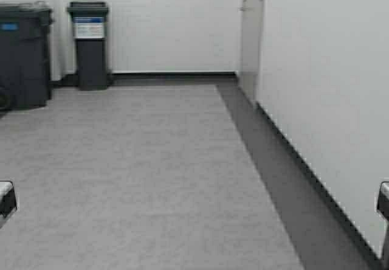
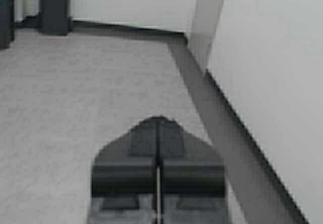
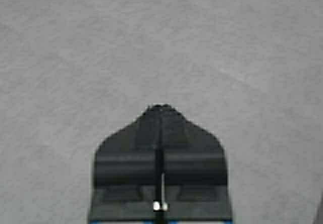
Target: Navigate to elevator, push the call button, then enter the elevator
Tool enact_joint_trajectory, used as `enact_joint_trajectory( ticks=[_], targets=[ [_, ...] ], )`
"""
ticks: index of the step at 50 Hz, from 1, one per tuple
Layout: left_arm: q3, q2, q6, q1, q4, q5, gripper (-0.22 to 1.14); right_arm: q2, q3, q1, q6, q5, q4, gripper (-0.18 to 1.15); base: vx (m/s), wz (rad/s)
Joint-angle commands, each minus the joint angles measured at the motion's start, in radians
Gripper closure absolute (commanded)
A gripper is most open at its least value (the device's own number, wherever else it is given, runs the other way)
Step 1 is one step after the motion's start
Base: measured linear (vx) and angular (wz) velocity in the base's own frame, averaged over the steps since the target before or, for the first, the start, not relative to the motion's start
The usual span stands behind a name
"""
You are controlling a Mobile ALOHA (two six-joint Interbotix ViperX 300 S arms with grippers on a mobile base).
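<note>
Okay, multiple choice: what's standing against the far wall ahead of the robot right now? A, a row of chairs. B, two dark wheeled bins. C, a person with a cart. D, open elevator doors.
B: the high view shows two dark bins, a large bin at the far left and a narrower bin beside it, standing against the white far wall.

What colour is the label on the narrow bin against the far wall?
The narrow bin is dark grey; its label is blue above white, best seen in the high view.
</note>
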Motion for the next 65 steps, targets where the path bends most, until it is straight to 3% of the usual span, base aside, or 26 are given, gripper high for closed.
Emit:
enact_joint_trajectory(
  ticks=[1,24,47,65],
  targets=[
    [-0.018,0.023,0.005,0.002,0.005,-0.017,0.89,-0.009,-0.008,0.0,0.002,-0.011,0.003,0.9,0.53,-0.33],
    [-0.037,0.063,0.003,0.002,0.003,-0.048,0.89,0.028,-0.014,-0.003,0.0,-0.023,0.011,0.9,0.5,-0.45],
    [-0.018,0.049,0.008,0.002,0.002,-0.055,0.89,0.041,-0.017,-0.002,0.005,-0.06,0.04,0.9,0.46,-0.88],
    [-0.046,0.117,0.011,0.002,0.015,-0.064,0.89,0.054,-0.032,-0.002,-0.002,-0.081,0.049,0.9,0.42,-0.54]
  ],
)
